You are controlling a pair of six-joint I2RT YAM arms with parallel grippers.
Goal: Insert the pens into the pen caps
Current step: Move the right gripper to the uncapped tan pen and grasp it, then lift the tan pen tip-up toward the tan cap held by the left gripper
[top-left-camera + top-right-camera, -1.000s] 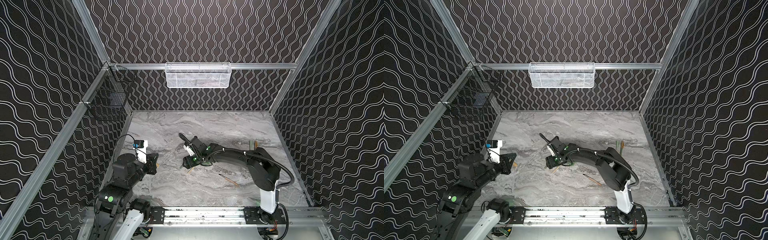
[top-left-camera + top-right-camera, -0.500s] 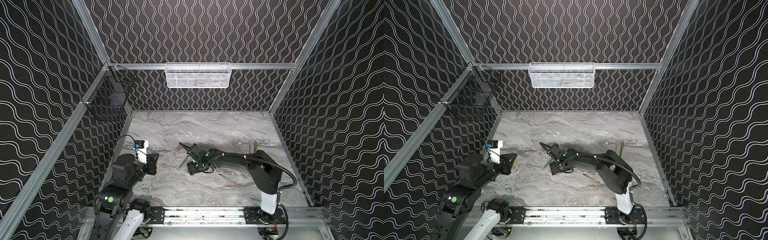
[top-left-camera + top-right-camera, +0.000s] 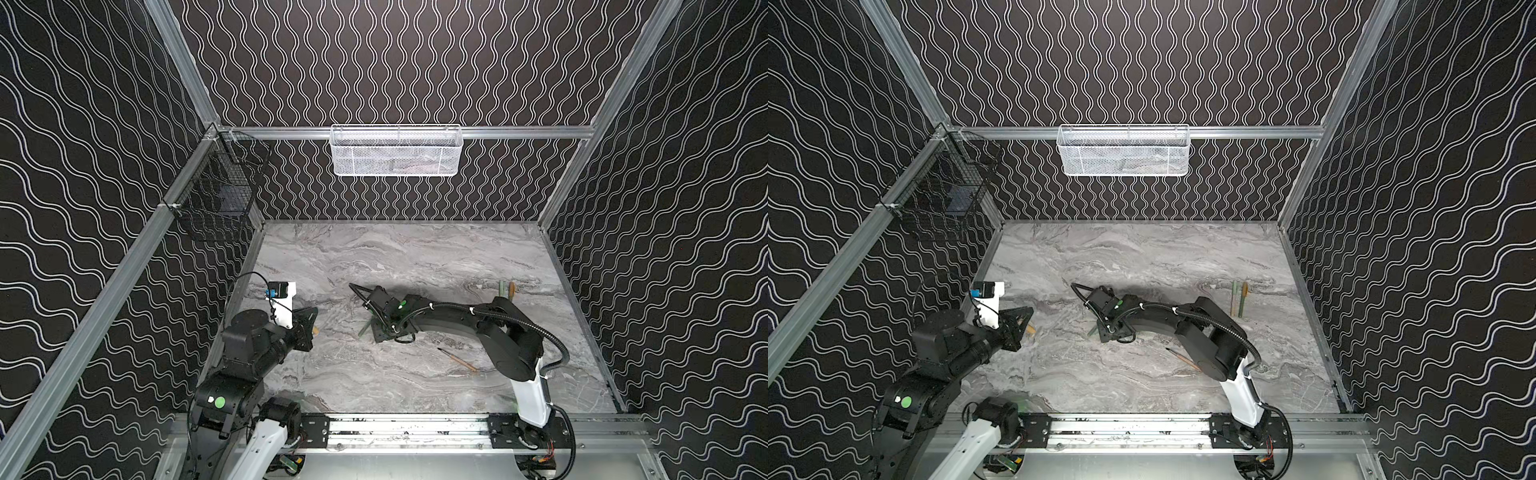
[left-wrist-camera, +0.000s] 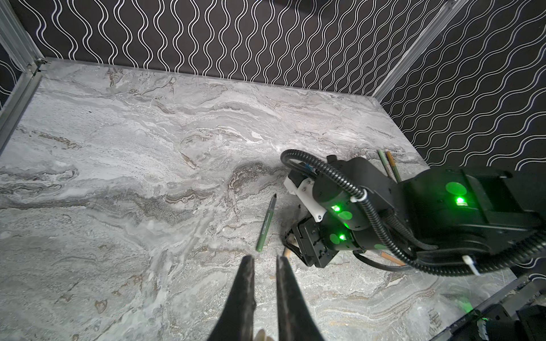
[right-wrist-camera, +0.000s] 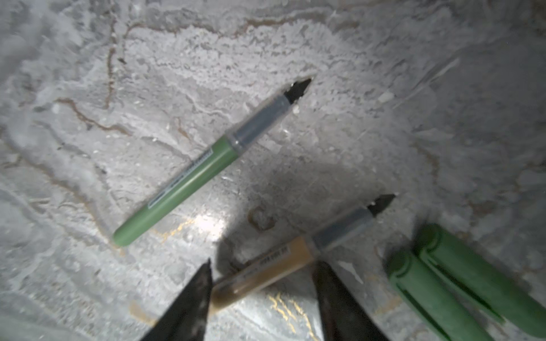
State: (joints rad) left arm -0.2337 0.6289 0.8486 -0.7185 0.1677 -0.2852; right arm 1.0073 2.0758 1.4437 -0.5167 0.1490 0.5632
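In the right wrist view an orange pen (image 5: 283,259) lies on the marble between the spread fingers of my right gripper (image 5: 264,265), which is open; one fingertip (image 5: 206,274) touches the pen's rear end. A green pen (image 5: 189,177) lies beside it, and two green pen caps (image 5: 443,295) lie on the other side. In both top views the right gripper (image 3: 380,334) (image 3: 1106,334) is low at mid-table. My left gripper (image 3: 309,328) (image 4: 265,259) hovers at the left, shut on an orange pen cap (image 3: 316,331).
Another orange pen (image 3: 457,360) lies near the right arm's base. A green and an orange pen (image 3: 507,289) lie side by side near the right wall. A white mesh basket (image 3: 395,151) and a black wire basket (image 3: 220,195) hang on the walls.
The right gripper has swung a little toward the front and dropped onto the table over the orange pen, its jaws narrowing. The left arm has not moved.
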